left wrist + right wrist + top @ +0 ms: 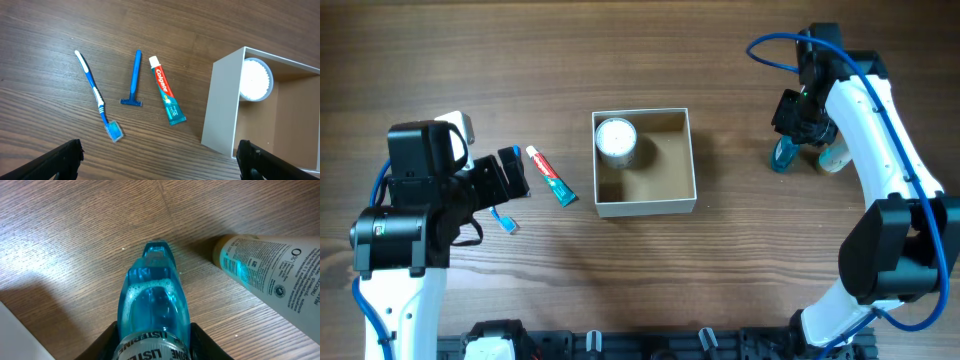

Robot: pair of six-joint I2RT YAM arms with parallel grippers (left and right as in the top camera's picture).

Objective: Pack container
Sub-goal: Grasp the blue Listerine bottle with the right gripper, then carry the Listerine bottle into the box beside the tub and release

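Even, soft light; sharp focus.

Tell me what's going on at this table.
Two robot arms are packing toiletries into the container. The right gripper is shut on a blue mouthwash bottle at the table's right side, beside a pale bottle standing on the wood. The left gripper is open above a toothbrush, a razor and a toothpaste tube, all lying on the table left of the container. So far the container holds only a round white jar.
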